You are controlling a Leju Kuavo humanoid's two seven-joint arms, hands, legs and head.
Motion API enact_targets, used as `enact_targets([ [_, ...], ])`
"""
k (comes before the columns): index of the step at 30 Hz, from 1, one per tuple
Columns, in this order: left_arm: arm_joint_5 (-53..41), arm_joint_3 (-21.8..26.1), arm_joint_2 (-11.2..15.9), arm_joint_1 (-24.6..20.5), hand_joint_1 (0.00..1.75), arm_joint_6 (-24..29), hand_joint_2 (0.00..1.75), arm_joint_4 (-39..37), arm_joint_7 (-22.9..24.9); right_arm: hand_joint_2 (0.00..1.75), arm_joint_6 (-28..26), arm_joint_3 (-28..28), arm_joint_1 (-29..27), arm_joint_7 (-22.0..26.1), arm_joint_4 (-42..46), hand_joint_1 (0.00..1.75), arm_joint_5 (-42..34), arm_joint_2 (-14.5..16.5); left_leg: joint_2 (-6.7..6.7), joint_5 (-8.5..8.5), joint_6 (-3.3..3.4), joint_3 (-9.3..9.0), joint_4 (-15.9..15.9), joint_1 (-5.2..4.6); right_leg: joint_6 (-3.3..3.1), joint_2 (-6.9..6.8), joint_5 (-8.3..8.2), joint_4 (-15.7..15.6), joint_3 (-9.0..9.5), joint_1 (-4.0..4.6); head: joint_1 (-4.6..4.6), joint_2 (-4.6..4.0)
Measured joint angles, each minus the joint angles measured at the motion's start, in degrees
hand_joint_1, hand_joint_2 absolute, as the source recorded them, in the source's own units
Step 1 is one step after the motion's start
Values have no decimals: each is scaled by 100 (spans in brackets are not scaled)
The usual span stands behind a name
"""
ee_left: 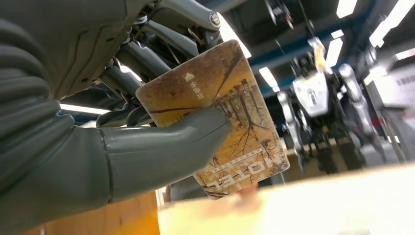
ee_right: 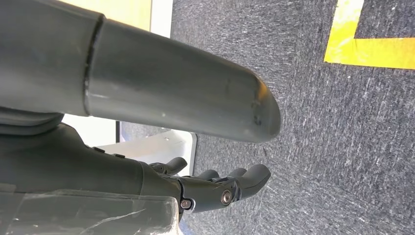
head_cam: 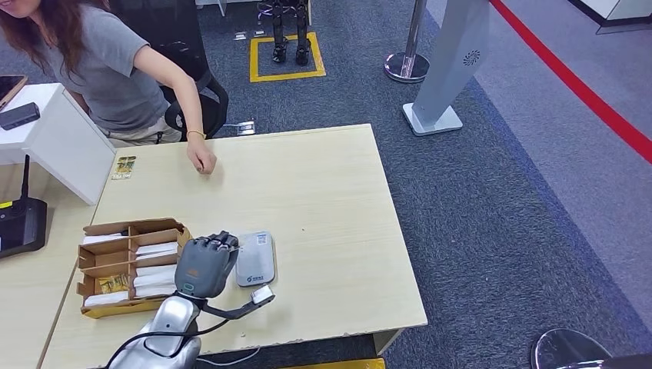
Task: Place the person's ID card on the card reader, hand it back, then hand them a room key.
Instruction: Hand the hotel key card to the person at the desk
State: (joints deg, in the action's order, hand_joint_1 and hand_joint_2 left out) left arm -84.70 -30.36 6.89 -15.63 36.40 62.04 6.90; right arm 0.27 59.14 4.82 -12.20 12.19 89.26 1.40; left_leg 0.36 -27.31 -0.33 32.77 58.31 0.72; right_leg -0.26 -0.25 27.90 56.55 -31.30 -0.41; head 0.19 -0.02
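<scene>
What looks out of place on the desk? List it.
A card lies alone at the desk's far left corner, away from the sorted card box. The desk's near edge looks chipped. Nothing spilled.

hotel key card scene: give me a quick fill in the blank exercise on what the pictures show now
1. The left robot hand holds a brown-and-yellow card printed with the word ____.
2. The grey rectangular card reader lies on the pale wooden ____.
3. The brown cardboard box of cards sits to the ____ of the card reader in the head view.
4. The person's hand rests on the ____.

Missing: HOTEL; table; left; table
</scene>
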Motion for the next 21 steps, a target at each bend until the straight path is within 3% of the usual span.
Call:
enact_targets([
  [11, 558, 1319, 140, 360, 175, 4, 175, 1756, -737, 0, -21, 0, -9, 18, -3, 0, -50, 0, -1, 0, 0, 0, 0, 0, 0, -2, 0, 1, 1, 0, 0, 0],
  [18, 3086, 2087, 176, 418, 175, -43, 175, 2021, -1561, 0, -12, 0, -13, 16, -3, 0, -112, 0, -2, 1, -1, -1, -1, 1, 0, -2, 0, 2, 0, 1, -1, 0],
  [21, 4672, 2364, 191, 437, 175, -423, 175, 2033, -1964, 0, -15, 0, -14, 15, -3, 0, -137, 1, -1, 1, -1, 0, -1, 1, 0, -1, 0, 1, 0, 1, -1, 0],
])
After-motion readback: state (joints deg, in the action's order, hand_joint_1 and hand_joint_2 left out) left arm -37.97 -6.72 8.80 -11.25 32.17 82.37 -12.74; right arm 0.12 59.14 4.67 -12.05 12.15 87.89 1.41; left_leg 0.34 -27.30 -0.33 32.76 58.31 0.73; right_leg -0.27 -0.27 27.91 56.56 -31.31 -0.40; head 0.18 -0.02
